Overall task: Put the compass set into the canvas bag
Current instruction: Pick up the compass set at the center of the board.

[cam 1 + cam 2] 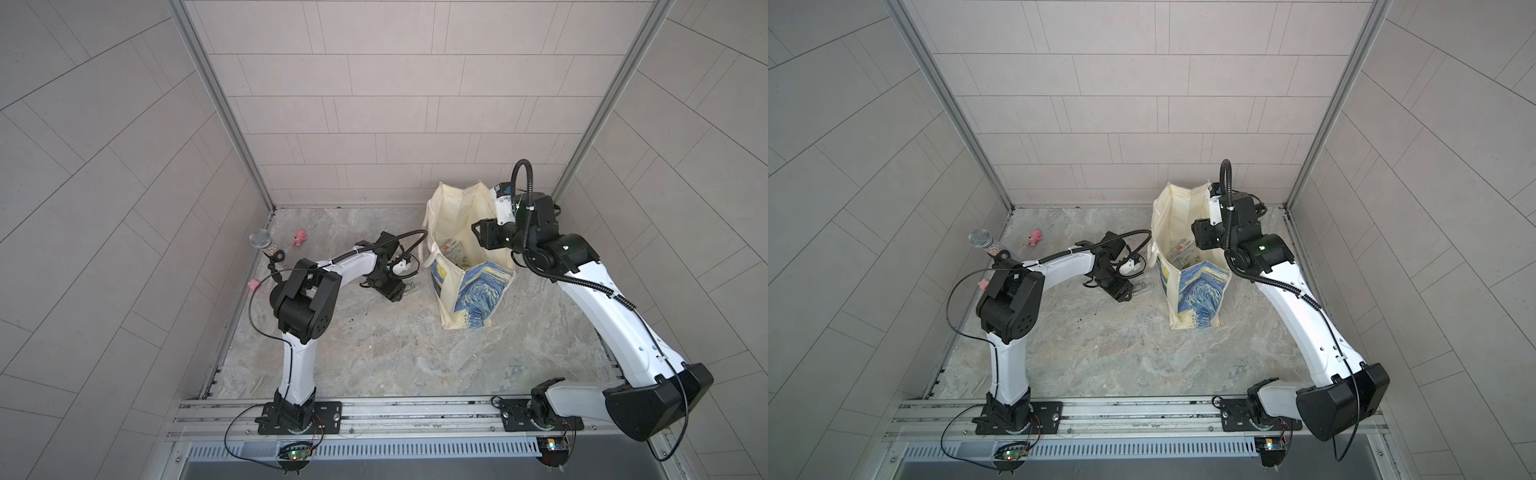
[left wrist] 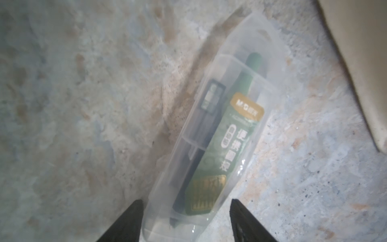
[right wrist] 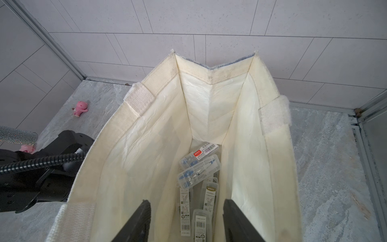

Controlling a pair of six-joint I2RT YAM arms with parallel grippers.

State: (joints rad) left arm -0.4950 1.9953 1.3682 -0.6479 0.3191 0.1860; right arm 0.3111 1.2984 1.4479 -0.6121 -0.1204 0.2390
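Observation:
A compass set (image 2: 219,134) in a clear plastic case with a green label lies flat on the marble floor, just left of the canvas bag (image 1: 478,291). My left gripper (image 2: 186,201) is low over the case's near end, open, one finger on each side; a gap shows at one finger. In both top views it sits by the case (image 1: 1144,286). The cream bag with a blue swirl print (image 1: 1200,291) stands upright with its mouth open. My right gripper (image 3: 186,201) hangs open in that mouth, holding nothing. Several more clear cases (image 3: 199,167) lie at the bag's bottom.
A glittery microphone (image 1: 262,241) stands at the far left by the wall. A pink toy (image 1: 300,237) and a second pink piece (image 1: 253,284) lie near it. Tiled walls close three sides; a metal rail (image 1: 374,409) runs along the front.

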